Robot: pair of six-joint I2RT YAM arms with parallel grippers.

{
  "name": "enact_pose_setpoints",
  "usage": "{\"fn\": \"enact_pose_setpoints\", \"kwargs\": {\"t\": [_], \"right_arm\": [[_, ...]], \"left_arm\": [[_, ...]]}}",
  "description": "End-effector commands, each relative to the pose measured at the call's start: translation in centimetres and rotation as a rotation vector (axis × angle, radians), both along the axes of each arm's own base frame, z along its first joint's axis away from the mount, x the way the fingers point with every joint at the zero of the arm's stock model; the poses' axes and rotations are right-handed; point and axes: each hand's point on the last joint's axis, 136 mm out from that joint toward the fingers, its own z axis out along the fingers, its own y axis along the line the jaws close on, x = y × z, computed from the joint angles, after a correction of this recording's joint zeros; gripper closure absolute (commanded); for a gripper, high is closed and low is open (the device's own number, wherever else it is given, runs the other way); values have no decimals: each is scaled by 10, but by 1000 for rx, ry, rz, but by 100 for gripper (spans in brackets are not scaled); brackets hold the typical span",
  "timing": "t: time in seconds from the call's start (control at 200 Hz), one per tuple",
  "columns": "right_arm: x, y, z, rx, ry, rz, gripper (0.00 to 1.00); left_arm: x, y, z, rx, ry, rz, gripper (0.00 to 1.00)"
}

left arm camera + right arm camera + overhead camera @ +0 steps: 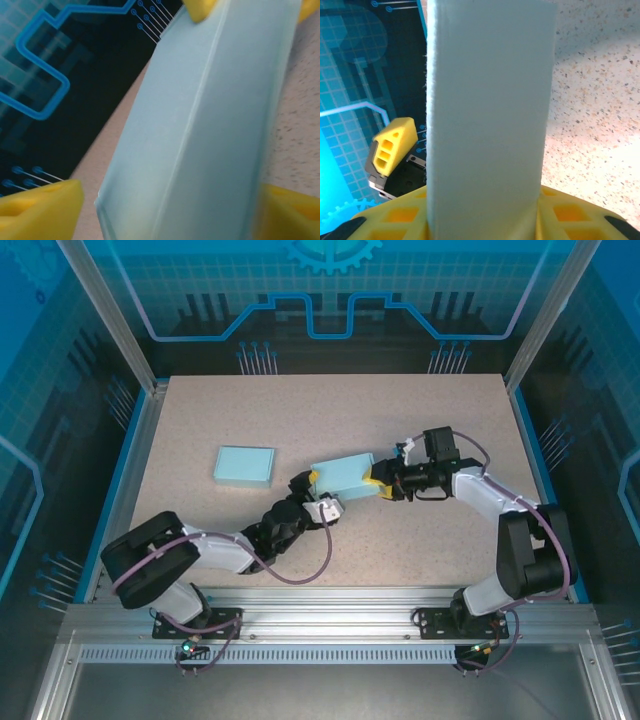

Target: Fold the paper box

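The paper box (343, 474), light blue and partly folded, lies lifted between both grippers near the table's middle. My right gripper (376, 483) is shut on its right end; in the right wrist view the box (487, 110) rises from between that gripper's (485, 222) yellow pads. My left gripper (320, 492) is open around the box's left end. In the left wrist view the box (210, 130) runs between the yellow fingers (40, 207), with a gap on the left side of the left gripper (170, 212).
A second flat light blue piece (245, 466) lies on the speckled table (330, 410) to the left. Blue rails edge the table, with dark panel walls behind. The left gripper's yellow finger (394, 145) shows beside the box in the right wrist view.
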Motion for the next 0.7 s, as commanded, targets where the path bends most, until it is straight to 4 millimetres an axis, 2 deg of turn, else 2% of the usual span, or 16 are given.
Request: {"fn": "enact_pose_setpoints", "kwargs": {"t": [0.0,0.16,0.21,0.25,0.355,0.565,0.695], "right_arm": [[-8,0,8,29,17,14,60],[-8,-1,6,23,20,12,60],[-8,-2,5,20,16,11,59],[-7,-3,5,12,13,10,59],[-6,-7,6,-15,-3,7,53],[-2,-20,15,-43,-51,-21,32],[3,-39,26,-64,-97,-74,30]], "left_arm": [[13,-5,40,-25,-169,59,24],[14,-7,42,-11,-203,68,44],[13,-6,44,-18,-207,68,47],[12,-6,44,-19,-205,66,54],[7,-5,42,-18,-169,42,64],[-18,-3,15,39,117,-63,64],[-42,9,1,32,421,-128,62]]}}
